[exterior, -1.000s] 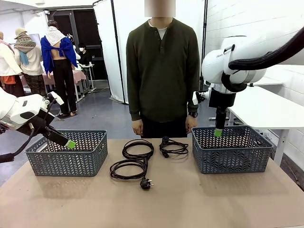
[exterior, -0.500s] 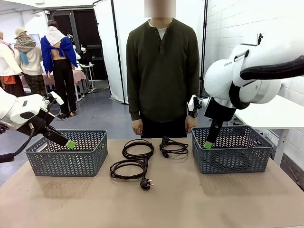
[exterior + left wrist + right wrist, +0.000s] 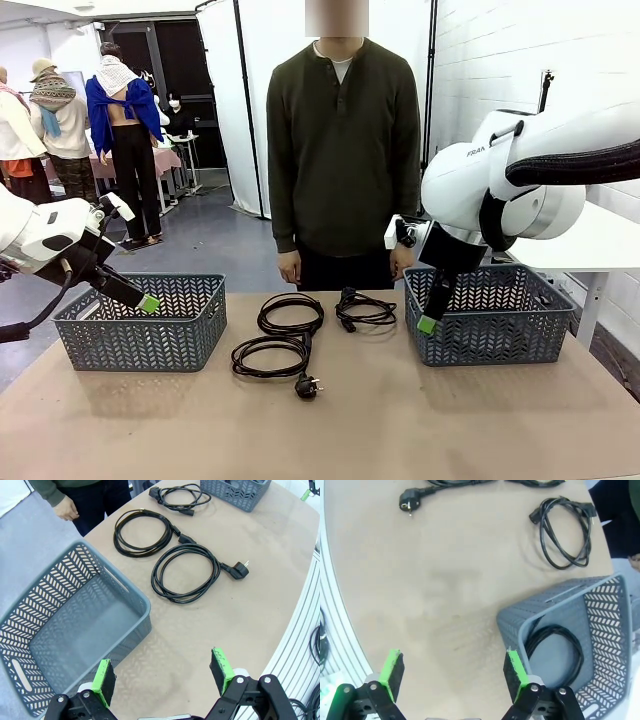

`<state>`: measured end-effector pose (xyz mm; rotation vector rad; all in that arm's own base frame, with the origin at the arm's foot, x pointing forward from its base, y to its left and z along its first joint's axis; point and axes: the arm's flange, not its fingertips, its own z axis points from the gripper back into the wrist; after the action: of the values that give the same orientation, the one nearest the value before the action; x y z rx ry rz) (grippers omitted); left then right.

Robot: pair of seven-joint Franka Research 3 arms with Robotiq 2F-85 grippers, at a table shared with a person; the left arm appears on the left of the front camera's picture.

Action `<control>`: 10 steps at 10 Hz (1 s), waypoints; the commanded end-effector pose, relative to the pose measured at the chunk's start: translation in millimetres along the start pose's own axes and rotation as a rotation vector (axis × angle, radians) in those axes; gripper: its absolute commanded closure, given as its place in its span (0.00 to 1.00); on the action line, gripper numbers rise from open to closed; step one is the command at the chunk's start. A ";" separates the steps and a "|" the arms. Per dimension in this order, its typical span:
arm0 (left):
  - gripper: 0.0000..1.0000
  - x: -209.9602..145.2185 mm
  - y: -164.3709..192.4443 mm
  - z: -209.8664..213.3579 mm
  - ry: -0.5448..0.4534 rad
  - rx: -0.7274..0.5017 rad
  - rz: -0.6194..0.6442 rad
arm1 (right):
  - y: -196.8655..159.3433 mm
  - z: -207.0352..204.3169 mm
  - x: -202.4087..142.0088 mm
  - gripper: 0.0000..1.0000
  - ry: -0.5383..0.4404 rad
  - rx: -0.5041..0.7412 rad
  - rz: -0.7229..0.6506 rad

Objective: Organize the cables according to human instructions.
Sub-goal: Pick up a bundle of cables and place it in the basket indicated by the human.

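My right gripper point(image 3: 453, 670) hangs wide open and empty over the near left corner of the right basket point(image 3: 490, 340), which holds one coiled cable point(image 3: 554, 649). The nearest loose cable, the small coil with plugs point(image 3: 365, 308), lies just left of that basket, toward the table's point(image 3: 500, 420) far edge. My left gripper point(image 3: 162, 672), also open, is much farther from it.

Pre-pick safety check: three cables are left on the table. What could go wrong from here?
1. The open right gripper hangs close beside the rim of the grey plastic lattice basket; it could clip it.
2. The black coiled cord with the round plug touches the neighbouring black coil; lifting one could drag the other.
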<state>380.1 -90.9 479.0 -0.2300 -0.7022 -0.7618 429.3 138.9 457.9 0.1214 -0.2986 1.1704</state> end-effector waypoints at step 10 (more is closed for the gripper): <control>0.00 -0.5 1.2 -0.5 -0.003 -0.006 0.018 | -3.4 2.2 -2.1 0.00 0.000 -0.008 -0.008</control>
<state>380.1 -90.9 479.0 -0.2300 -0.7022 -0.7618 430.8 135.2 458.7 0.1226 -0.3015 1.1622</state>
